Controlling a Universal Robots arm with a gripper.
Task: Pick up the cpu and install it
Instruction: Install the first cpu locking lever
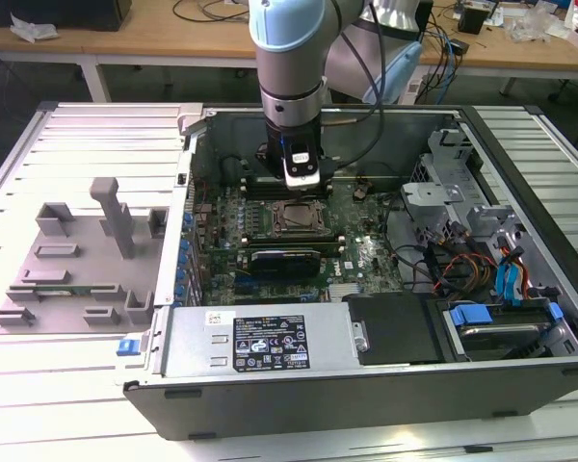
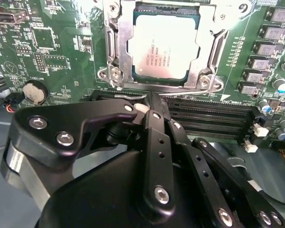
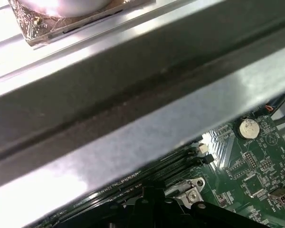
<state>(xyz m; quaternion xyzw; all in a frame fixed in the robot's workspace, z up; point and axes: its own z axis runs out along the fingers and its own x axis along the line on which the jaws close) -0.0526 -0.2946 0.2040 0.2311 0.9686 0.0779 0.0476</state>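
Already the small silvery-grey square cpu lies seated in its dark metal-framed socket; the black gripper hovers beside it, fingers together, holding nothing; seemingly placing is done

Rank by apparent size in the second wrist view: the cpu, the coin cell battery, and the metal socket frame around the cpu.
1. Metal socket frame, surrounding the chip on all sides.
2. cpu, lying inside the frame.
3. Coin cell battery, clearly the smallest.
All three lie on the same board, so nearness hardly skews this.
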